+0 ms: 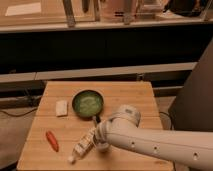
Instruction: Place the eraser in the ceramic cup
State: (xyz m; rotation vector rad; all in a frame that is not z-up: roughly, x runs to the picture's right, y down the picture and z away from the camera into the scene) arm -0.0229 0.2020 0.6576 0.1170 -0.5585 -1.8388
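The eraser (pixel 61 107), a small whitish block, lies flat on the wooden table (pixel 125 92) just left of the dark green bowl (pixel 87 103). My white arm reaches in from the right. The gripper (pixel 96 121) sits at the arm's end, just below the bowl's near rim and right of the eraser. A pale rounded shape (pixel 102 146) shows under the arm next to the bottle. I cannot tell whether it is the ceramic cup, and no cup shows elsewhere.
A white-and-tan bottle (pixel 82 146) lies on its side near the table's front edge. A red, carrot-like thing (pixel 51 140) lies at the front left. A dark counter with a shelf runs behind the table.
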